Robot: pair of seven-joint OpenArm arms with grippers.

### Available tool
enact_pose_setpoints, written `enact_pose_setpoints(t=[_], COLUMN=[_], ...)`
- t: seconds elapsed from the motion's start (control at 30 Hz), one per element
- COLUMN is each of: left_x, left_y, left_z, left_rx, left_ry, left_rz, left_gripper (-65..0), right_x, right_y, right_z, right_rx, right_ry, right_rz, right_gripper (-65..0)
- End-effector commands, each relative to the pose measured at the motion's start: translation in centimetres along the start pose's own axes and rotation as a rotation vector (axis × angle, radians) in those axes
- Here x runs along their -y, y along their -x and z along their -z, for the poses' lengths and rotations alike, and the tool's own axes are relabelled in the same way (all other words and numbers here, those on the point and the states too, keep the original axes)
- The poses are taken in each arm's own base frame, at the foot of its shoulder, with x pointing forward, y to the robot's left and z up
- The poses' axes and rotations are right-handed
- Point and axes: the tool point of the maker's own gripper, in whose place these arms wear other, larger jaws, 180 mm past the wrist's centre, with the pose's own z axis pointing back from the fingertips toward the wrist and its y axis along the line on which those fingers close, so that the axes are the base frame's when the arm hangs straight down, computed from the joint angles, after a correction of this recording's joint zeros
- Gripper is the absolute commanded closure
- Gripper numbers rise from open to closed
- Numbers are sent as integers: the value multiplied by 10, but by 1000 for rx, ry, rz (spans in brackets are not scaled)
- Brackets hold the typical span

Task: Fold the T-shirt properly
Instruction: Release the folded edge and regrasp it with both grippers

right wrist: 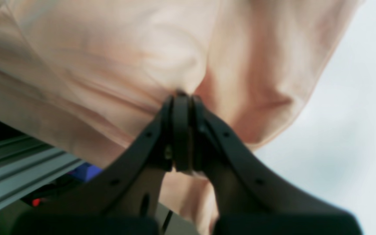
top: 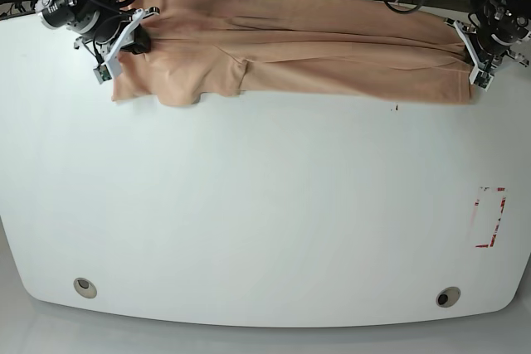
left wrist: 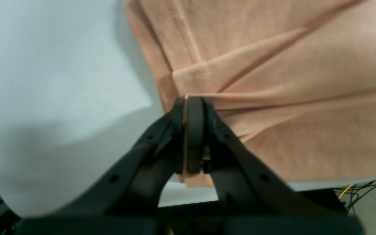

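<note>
- Base view: showed the peach T-shirt [top: 290, 55] stretched in a long folded band across the far edge of the white table [top: 265, 205], pulled between both arms.
- Left wrist view: caught the left gripper [left wrist: 188, 107] clenched on a pinch of the T-shirt's [left wrist: 289, 81] edge, creases fanning out from the jaws, a stitched hem running along the upper cloth.
- Right wrist view: found the right gripper [right wrist: 181, 98] clamped tight on a bunched fold of the T-shirt [right wrist: 109, 65], fabric draping over and past the table edge.
- Base view again: placed the right gripper [top: 133, 39] at the shirt's left end, the left gripper [top: 477, 55] at its right end.
- Near the table's right side: red marks [top: 489, 217]; along the near edge: two round holes [top: 84, 287].
</note>
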Motion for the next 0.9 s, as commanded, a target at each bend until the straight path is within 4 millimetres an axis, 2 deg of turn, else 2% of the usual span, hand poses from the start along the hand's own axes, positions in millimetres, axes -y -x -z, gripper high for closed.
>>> enact_pose_setpoints(t=[0.0,0.1,0.27,0.37,0.5,0.57,0.6,0.67,0.8,0.87], left_x=[-19,-30,-37,-37,-32,-28,-26,-26,-26,-26], left_y=[-1,3,1,-6,-5,-5,-5,-4,-4,-5], left_z=[-9,-13,-18,-22,-19,-18,-17,-17,-17,-17], left_rx=[13,13,24,42,38,34,32,31,30,31], left_ry=[-50,-81,-105,-115,-105,-93,-90,-88,-89,-89], left_rz=[-7,-34,-41,-30,-32,-25,-21,-21,-21,-21], left_gripper=[0,0,0,0,0,0,0,-53,-233,-299], right_x=[17,18,11,5,2,6,9,14,21,19], right_y=[1,0,-18,-11,-9,2,7,17,25,19], right_z=[-15,-22,-36,-40,-38,-35,-33,-28,-28,-31], right_rx=[16,49,146,140,136,101,77,33,-3,17], right_ry=[60,47,-39,-78,-87,-70,-54,-30,6,-5], right_rz=[11,41,46,55,64,78,79,81,74,64], right_gripper=[0,0,0,0,0,-6,-35,-124,-377,-460])
